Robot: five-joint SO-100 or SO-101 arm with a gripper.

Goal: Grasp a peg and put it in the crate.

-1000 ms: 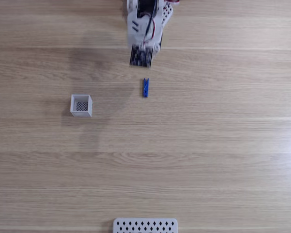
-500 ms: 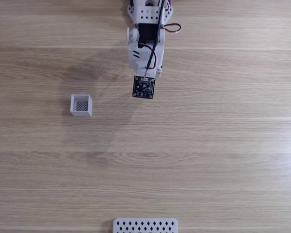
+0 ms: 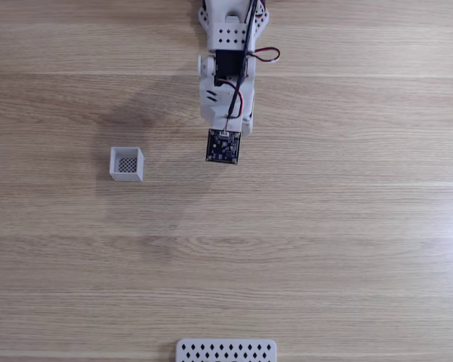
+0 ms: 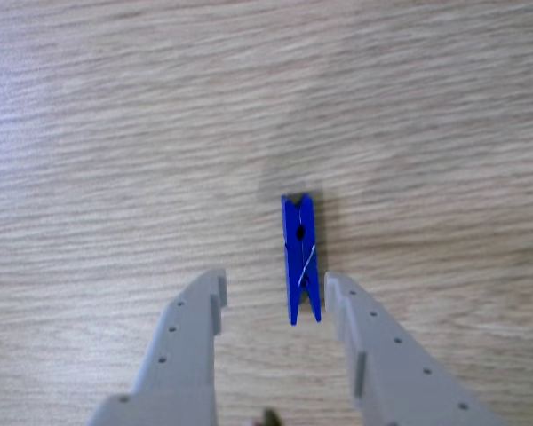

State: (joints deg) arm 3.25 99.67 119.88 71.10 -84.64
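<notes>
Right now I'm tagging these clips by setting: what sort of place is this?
Probably a hobby or lab tabletop rig rather than a lived-in room: a bare wood-grain table with only the small white crate, a blue peg between the open gripper fingers, and a white perforated panel at the table's edge.

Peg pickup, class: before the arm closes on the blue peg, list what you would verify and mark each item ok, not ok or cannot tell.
1. End effector open: ok, the two grey fingers stand apart.
2. Peg between the fingers: not ok yet; only its near end lies in the gap, close to the right finger in the other view.
3. Peg lying flat on the table: ok.
4. Peg in line with the fingers' length: ok, it runs along them.
5. Crate upright and free: ok, it stands on the left in the fixed view, nothing inside.
6. End effector height above the table: cannot tell.
</notes>
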